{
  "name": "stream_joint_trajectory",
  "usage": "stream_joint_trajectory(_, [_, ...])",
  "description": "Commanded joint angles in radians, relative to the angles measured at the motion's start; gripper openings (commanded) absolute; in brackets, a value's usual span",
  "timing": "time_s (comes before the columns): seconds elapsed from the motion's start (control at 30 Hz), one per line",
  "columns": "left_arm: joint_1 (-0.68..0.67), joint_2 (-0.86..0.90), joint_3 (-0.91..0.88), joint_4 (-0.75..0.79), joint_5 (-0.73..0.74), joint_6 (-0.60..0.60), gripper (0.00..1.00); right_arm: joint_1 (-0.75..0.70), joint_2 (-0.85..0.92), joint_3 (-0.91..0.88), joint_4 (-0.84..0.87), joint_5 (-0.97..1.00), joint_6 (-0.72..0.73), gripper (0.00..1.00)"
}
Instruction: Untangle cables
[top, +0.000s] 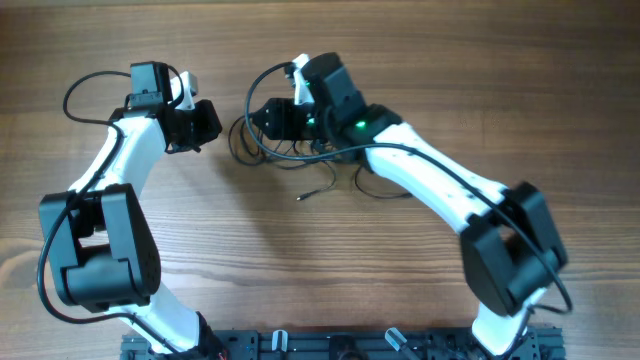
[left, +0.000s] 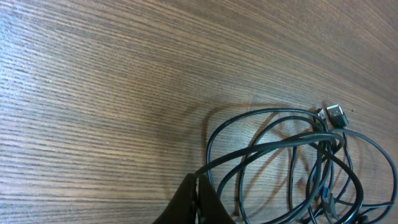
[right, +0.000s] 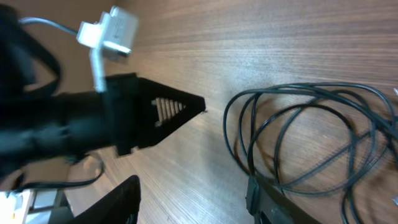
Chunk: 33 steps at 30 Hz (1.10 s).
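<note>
The cables (top: 300, 150) are a tangle of thin black loops on the wood table, between the two grippers and under the right one. One loose plug end (top: 300, 197) points toward the front. In the left wrist view the loops (left: 292, 168) fill the lower right, with a silvery plug (left: 336, 115) at their far side. My left gripper (left: 198, 182) is shut, and the loops lie just beyond its fingertips. It sits at the tangle's left edge (top: 212, 126). My right gripper (right: 196, 202) is open above the tangle (right: 298, 137), its right finger clear of the strands; it also shows in the overhead view (top: 264, 115).
The left gripper (right: 180, 107) shows as a dark pointed shape in the right wrist view, close to the right gripper, with a white connector (right: 115, 31) above it. Both arms' thicker black cables arch beside them. A black rail (top: 330, 345) runs along the table's front edge.
</note>
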Motion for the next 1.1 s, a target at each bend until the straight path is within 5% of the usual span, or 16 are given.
stream_joint_trajectory(0.0, [-0.002, 0.006, -0.004, 0.005, 0.012, 0.007, 0.04, -0.002, 0.098, 0.009, 0.077, 0.011, 0.073, 0.55])
stream_joint_trajectory(1.07, [-0.031, 0.006, -0.004, 0.051, 0.058, -0.063, 0.04, 0.045, 0.227, 0.006, 0.195, 0.146, 0.232, 0.4])
